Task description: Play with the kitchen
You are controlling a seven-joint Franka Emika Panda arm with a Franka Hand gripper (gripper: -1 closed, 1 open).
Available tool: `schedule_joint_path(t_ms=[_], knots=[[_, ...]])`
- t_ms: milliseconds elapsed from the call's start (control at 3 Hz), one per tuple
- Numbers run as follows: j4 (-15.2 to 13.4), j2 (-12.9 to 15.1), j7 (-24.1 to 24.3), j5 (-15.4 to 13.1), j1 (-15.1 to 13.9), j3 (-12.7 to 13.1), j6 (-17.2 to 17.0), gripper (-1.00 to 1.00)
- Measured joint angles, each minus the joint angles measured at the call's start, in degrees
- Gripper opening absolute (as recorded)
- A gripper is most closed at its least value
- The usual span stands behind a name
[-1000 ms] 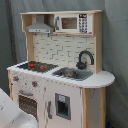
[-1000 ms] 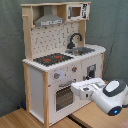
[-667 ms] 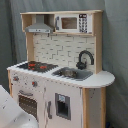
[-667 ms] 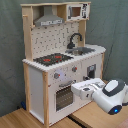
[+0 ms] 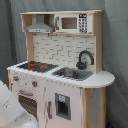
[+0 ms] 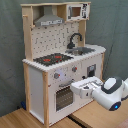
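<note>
Kitchen (image 6: 60, 65) stands upright on wooden worktop (image 6: 20, 120), rigid, bulky; only doors and knobs yield. My pincer (image 6: 80, 89) hovers near oven door (image 6: 63, 96); spread unclear.

I see a grey-green fabric backdrop (image 6: 115, 25) hanging behind everything in both exterior views, lightly creased, filling the background from edge to edge. In the first exterior view the backdrop (image 5: 116, 45) looks darker grey. In the second exterior view a light wooden counter (image 6: 30, 119) runs along the bottom, with a seam between two wooden slabs toward the second exterior view's right.
</note>
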Motion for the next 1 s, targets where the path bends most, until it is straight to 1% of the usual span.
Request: schedule_joint_path(t_ms=[333, 1000], knots=[[-0.91, 0.22, 2.6, -3.08, -0.06, -1.65, 3.67, 1.0], [-2.9, 0.23, 10.44, -8.4, -0.5, -5.18, 10.61, 1.0]])
